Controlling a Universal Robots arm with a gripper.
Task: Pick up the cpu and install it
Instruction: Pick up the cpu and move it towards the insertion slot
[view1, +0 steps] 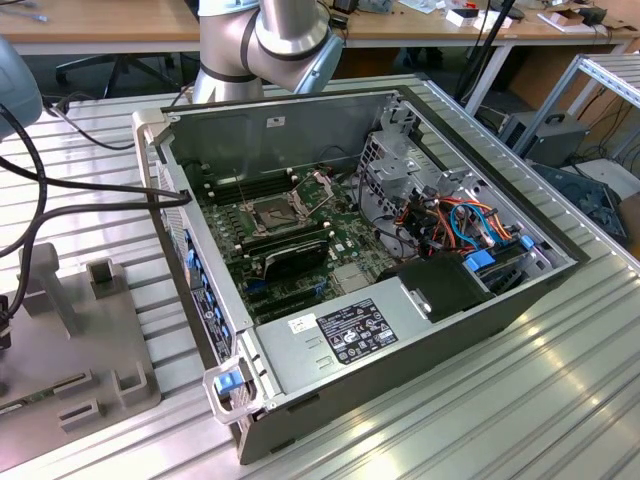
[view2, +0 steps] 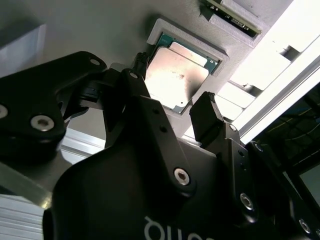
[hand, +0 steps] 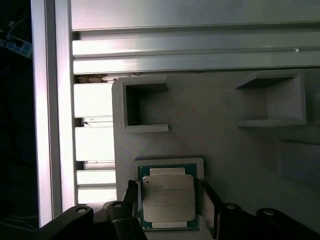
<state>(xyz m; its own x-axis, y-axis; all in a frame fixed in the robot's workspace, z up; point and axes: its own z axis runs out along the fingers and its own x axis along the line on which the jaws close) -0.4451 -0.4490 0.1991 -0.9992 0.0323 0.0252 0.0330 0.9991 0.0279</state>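
The cpu (hand: 167, 197) is a small square chip with a dull silver top and a green edge. It lies flat in a shallow square recess of a grey holder block (hand: 215, 140). In the second wrist view the cpu (view2: 175, 75) sits just beyond my black fingers (view2: 207, 115). My gripper (hand: 169, 195) hangs over it, open, with one finger on each side of the chip. I cannot tell whether the pads touch its edges. In the exterior view the dark socket (view1: 272, 210) sits on the motherboard inside the open computer case (view1: 350, 330), with its metal retention frame (view1: 315, 185) swung up.
The grey holder block (view1: 90, 340) lies on the ribbed aluminium table at the exterior view's left, beside the case. It has other raised pockets (hand: 145, 107). Black cables (view1: 60, 185) run across the table to the case. Drive cages and coloured wires (view1: 450, 220) crowd the case's right side.
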